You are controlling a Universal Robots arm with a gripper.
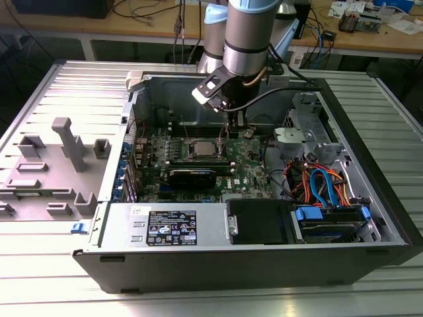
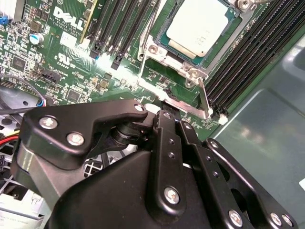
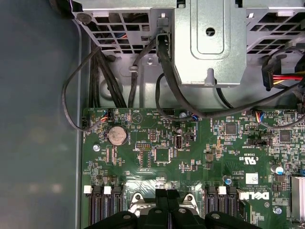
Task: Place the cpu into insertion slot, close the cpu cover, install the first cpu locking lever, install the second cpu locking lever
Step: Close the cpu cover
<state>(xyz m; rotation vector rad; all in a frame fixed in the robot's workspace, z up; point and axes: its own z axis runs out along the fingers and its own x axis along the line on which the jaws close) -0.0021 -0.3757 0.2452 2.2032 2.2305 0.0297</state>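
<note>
Hovering just beside seated cpu, gripper closed, mem slots flanking.

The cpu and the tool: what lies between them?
In the second wrist view, the cpu cover's edge and a thin lever lie between cpu and tool.

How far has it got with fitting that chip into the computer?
Done: the cpu sits in place on the green board, but the cpu cover still stands raised beside it. In hand: the gripper hangs at the cover's edge, beside a thin metal lever. Left: closing the cover, then the locking levers.
</note>
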